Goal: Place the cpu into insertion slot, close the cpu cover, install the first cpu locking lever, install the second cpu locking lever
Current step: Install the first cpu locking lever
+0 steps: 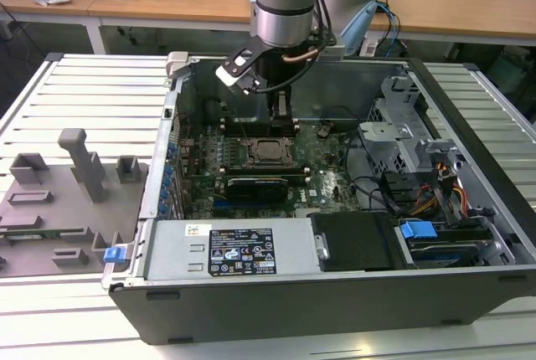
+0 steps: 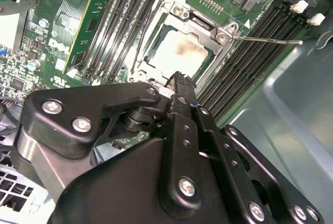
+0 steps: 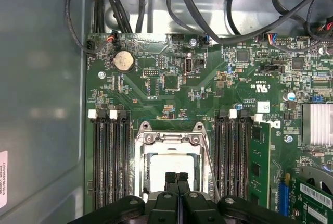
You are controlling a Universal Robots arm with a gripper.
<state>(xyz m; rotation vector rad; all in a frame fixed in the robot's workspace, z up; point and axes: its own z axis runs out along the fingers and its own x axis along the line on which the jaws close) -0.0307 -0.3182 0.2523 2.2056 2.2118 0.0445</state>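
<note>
Chip [image 2: 177, 52] sits under the closed cover [image 2: 202, 24]; there's a loose lever [image 2: 265, 40] beside it. Gripper [image 3: 177, 176] is pressed together at the cover's edge. I'd say the lever needs pushing down and hooking.

cpu [image 2: 179, 52] 1 | cpu cover [image 2: 204, 25] 1 | locking levers [image 2: 268, 40] 2 | coin battery [image 3: 124, 61] 1 | computer case [image 1: 335, 293] 1

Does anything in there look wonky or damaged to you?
Two things. The cpu, under the closed cpu cover, has a brownish smudge on its metal top. A thin metal lever beside the cover sticks out across the memory slots instead of lying along the frame. The shut pincer sits at the cover's edge.
</note>
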